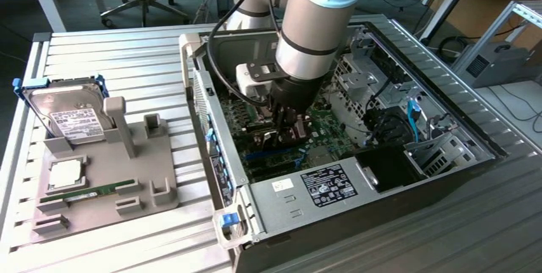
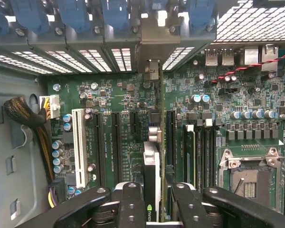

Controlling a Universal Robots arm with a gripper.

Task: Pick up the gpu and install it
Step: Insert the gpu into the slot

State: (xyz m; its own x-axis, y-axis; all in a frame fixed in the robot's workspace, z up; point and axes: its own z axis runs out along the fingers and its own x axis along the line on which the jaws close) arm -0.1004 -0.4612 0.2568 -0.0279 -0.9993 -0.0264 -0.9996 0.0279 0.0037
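Black gripper [image 2: 157,192] is clamped on the gpu [image 2: 152,164], one finger on each flat face, with the card standing on edge over the motherboard [image 2: 109,95]. The card runs parallel to the motherboard's long expansion slots, metal bracket end toward the board's rear edge. Can't tell whether it's seated in a slot.

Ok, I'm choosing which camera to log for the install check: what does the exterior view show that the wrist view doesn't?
Exterior view adds: the arm reaching into the open PC case, and beside the case a grey holder carrying the hard drive and RAM stick.
Wrist view adds: the white slot and the CPU socket.
Shared: the hand gripping the gpu, edge-on among the motherboard slots.
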